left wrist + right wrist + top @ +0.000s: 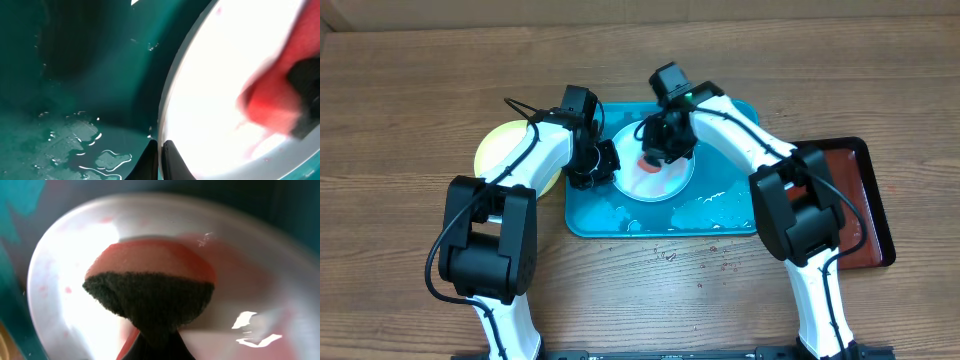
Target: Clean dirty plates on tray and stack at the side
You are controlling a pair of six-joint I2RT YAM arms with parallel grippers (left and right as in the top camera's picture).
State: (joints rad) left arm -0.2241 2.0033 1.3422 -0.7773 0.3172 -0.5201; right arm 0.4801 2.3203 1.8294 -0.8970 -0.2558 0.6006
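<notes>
A white plate point(672, 180) with red smears lies on the teal tray point(725, 218). My left gripper point(603, 165) is shut on the plate's left rim; in the left wrist view the black fingertips point(170, 152) pinch the rim of the plate point(215, 75). My right gripper point(658, 150) is shut on a red sponge point(648, 158) with a black scouring side and presses it on the plate. In the right wrist view the sponge point(150, 280) covers the middle of the plate point(65, 290). A yellow-green plate point(500, 150) lies on the table left of the tray.
Water puddles point(75, 140) lie on the floor of the tray point(90, 60). A dark red-brown tray point(868, 205) sits at the right, partly under my right arm. Small red specks point(720, 265) dot the wooden table in front of the tray.
</notes>
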